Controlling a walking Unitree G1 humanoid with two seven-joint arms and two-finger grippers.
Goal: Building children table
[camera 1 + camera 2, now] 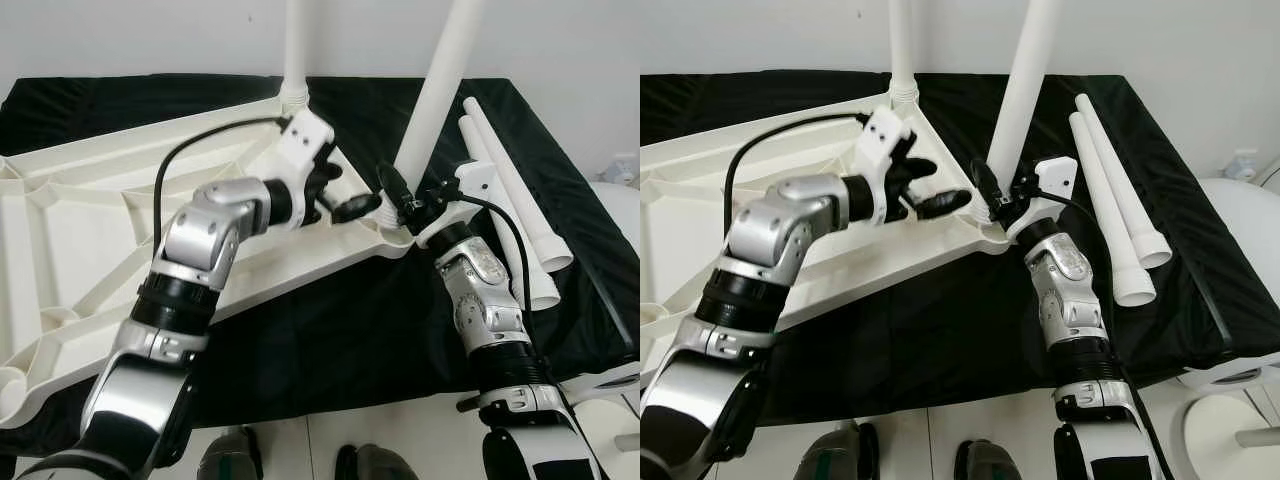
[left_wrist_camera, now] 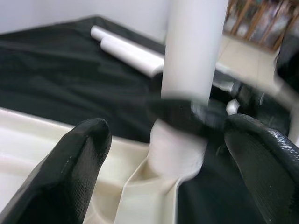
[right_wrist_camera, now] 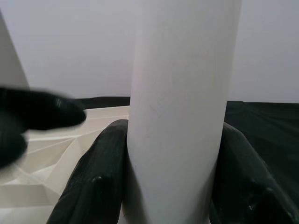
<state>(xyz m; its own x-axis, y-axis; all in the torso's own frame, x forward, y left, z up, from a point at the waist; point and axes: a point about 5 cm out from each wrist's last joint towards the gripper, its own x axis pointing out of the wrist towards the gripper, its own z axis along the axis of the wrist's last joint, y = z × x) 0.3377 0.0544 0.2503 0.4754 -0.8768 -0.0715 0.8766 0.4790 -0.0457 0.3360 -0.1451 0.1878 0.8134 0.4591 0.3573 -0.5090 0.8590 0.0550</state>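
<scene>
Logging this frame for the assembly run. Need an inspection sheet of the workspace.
Surface: black cloth covering the work area.
Job's things: white tabletop lies underside up; one leg stands upright in a far corner socket; a second leg stands tilted in the near corner socket; two spare legs lie side by side on the cloth to the right.
Clutter: nothing seen.
Grippers: right end effector shut on the tilted leg near its base; left end effector open beside that socket, touching nothing.
Cables: black cable looped over the left arm.
Surroundings: white wall behind.
</scene>
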